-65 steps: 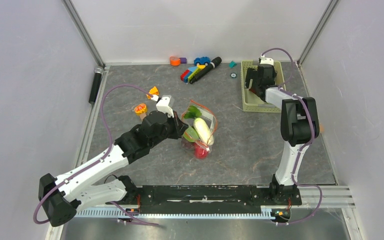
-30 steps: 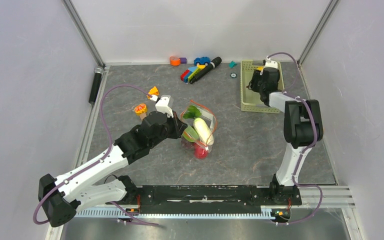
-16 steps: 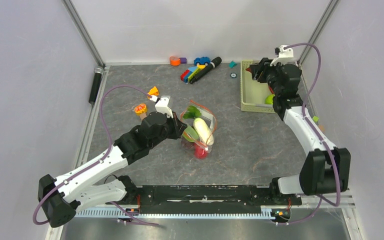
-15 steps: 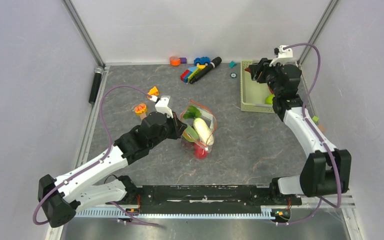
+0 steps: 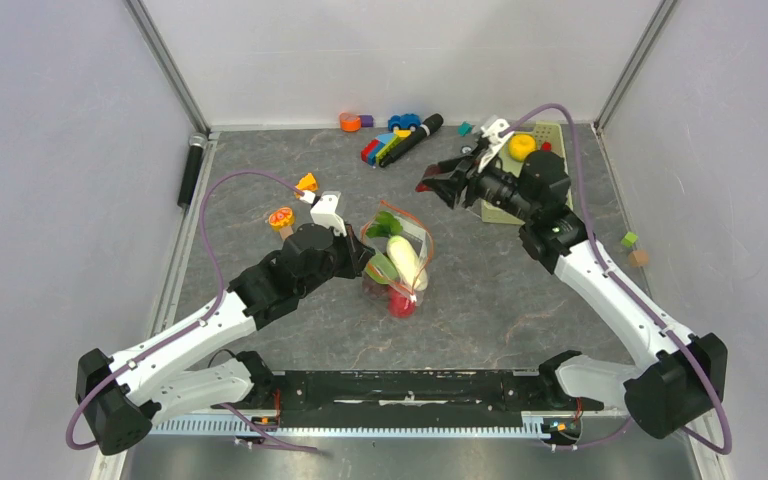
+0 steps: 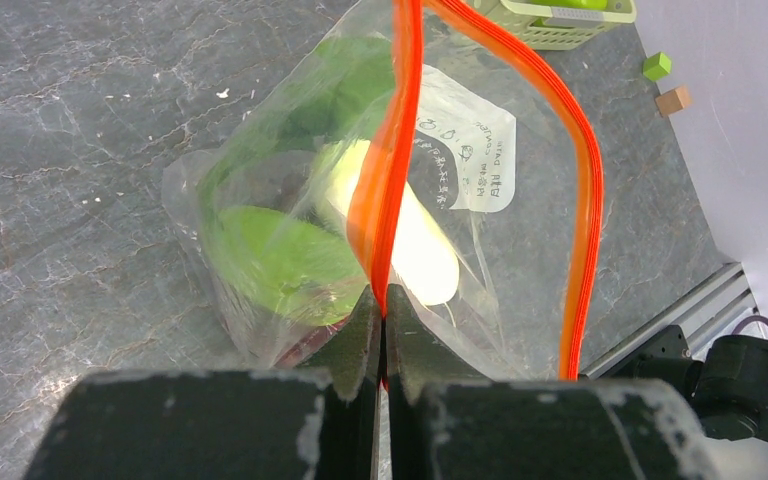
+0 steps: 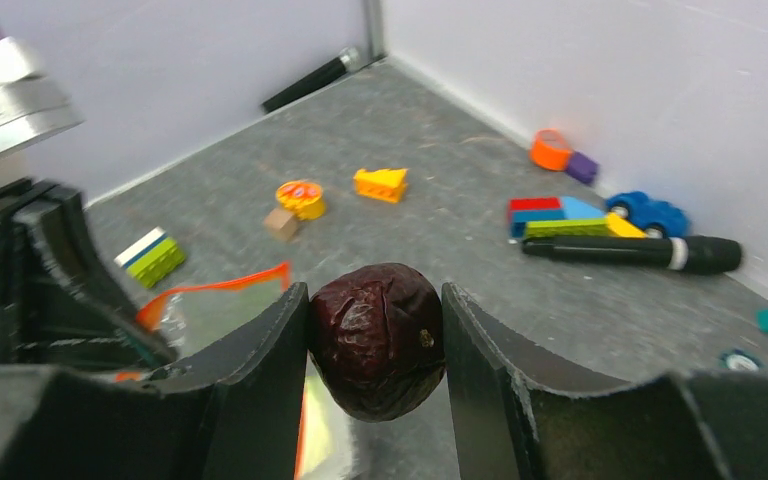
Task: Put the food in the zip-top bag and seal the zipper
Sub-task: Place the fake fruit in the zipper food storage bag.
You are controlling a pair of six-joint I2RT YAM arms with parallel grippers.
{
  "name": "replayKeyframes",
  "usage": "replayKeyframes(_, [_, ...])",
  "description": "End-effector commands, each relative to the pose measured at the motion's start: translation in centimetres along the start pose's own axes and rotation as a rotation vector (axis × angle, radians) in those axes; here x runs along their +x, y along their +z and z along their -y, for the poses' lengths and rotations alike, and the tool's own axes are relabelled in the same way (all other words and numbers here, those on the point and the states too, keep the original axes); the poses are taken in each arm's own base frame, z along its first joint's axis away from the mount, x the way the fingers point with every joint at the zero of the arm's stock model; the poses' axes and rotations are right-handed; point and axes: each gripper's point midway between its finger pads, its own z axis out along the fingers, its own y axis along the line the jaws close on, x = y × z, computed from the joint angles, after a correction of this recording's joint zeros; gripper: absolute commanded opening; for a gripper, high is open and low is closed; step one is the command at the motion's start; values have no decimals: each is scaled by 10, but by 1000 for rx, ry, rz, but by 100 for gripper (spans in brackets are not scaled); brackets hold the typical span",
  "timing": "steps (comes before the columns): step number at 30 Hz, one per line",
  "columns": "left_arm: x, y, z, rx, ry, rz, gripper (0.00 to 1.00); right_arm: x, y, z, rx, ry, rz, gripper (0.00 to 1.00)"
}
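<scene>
The clear zip-top bag (image 5: 401, 258) lies mid-table with its mouth open. Through its plastic I see a white radish (image 6: 415, 240), a green fruit (image 6: 280, 262) and green leaves. My left gripper (image 6: 384, 300) is shut on one side of the red-orange zipper (image 6: 390, 170); the other side (image 6: 588, 200) bows away. My right gripper (image 7: 375, 295) is shut on a dark red wrinkled toy fruit (image 7: 377, 338). It hangs in the air above and to the right of the bag (image 7: 215, 305), between bag and basket, where the top view shows the right gripper (image 5: 438, 186).
A pale green basket (image 5: 557, 130) at the back right holds a yellow-orange fruit (image 5: 522, 146). Building blocks (image 5: 385, 148), a black microphone (image 5: 418, 136) and a blue toy car (image 5: 405, 122) lie along the back wall. An orange-slice toy (image 5: 281, 217) and yellow wedge (image 5: 307, 182) sit left of the bag.
My right arm has swung out of the basket and leftward toward the bag, carrying the dark red fruit. My left arm and the bag have stayed still.
</scene>
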Motion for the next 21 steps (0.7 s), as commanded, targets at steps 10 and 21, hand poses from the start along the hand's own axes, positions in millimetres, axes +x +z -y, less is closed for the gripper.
replayKeyframes(10, [-10, -3, 6, 35, 24, 41, 3, 20, 23, -92, -280, -228, -197, 10])
replayKeyframes(21, [-10, -4, 7, 39, 21, 41, 3, 50, 25, -127, -394, -362, -334, 29])
